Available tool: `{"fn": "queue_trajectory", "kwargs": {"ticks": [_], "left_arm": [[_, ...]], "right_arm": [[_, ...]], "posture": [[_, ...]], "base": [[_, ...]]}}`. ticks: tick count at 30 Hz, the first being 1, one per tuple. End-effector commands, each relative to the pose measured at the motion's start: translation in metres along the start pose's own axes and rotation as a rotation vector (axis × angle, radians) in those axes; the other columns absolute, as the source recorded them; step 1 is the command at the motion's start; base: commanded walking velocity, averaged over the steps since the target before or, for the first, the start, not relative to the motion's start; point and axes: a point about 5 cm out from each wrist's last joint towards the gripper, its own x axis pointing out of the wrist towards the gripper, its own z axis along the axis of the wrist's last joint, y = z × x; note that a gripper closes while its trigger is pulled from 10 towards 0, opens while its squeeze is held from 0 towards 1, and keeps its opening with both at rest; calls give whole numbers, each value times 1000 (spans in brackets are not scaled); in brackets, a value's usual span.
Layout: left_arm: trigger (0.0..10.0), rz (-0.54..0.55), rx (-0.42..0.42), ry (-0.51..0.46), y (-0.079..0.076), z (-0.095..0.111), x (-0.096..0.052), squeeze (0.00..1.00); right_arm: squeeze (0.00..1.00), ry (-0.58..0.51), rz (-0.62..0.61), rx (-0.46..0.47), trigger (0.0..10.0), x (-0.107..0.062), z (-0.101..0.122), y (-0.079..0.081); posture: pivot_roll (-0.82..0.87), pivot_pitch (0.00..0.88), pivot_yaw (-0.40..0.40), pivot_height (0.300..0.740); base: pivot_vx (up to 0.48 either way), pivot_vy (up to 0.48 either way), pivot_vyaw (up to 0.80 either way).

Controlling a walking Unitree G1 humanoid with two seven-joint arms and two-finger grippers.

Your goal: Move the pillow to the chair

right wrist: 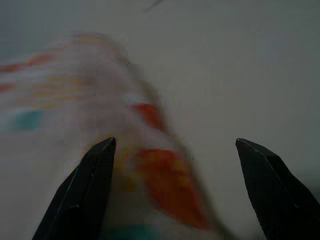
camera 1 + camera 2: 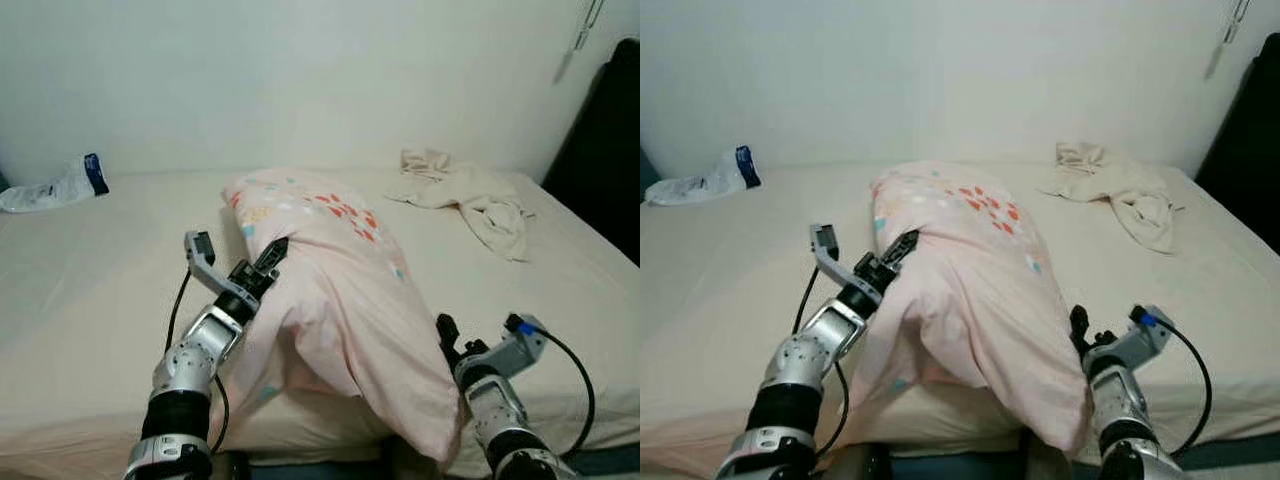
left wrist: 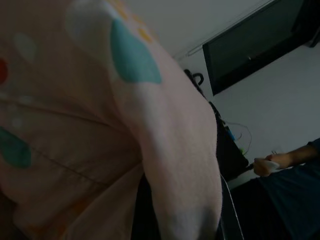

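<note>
A pink pillow (image 2: 340,290) with coloured spots lies lengthwise on the bed (image 2: 90,280), and its near end droops over the bed's front edge. My left gripper (image 2: 272,254) is at the pillow's left flank, its black fingers together and pinching the cover. Pillow fabric (image 3: 125,125) lies close over the lens in the left wrist view. My right gripper (image 2: 445,335) is low at the pillow's right side, near the drooping end. In the right wrist view it (image 1: 175,142) stands open, with the blurred spotted pillow (image 1: 150,170) between and beyond its fingers (image 1: 90,180).
A crumpled beige cloth (image 2: 475,195) lies at the bed's back right, and a white and blue plastic bag (image 2: 55,185) at the back left. A dark object (image 2: 612,150) stands by the right wall. The left wrist view catches a person's hand (image 3: 272,162) and a dark screen (image 3: 250,45).
</note>
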Motion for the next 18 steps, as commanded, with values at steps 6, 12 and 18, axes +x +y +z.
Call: {"fn": "queue_trajectory", "kwargs": {"ticks": [6, 12, 18], "left_arm": [[0, -37, -8, -5, -10, 0, 1, 0], [0, -32, -12, 4, -14, -3, -6, 0], [0, -19, -10, 18, -15, -4, -15, 0]], "right_arm": [[0, 14, 318, 133, 10000, 8, -9, 38], [0, 56, 234, 94, 10000, 5, -15, 30], [0, 47, 84, 91, 10000, -4, -17, 6]], "posture": [[80, 43, -5, 545], [113, 59, -11, 545], [142, 80, 4, 545]], "base": [[0, 0, 0], [0, 0, 0], [0, 0, 0]]}}
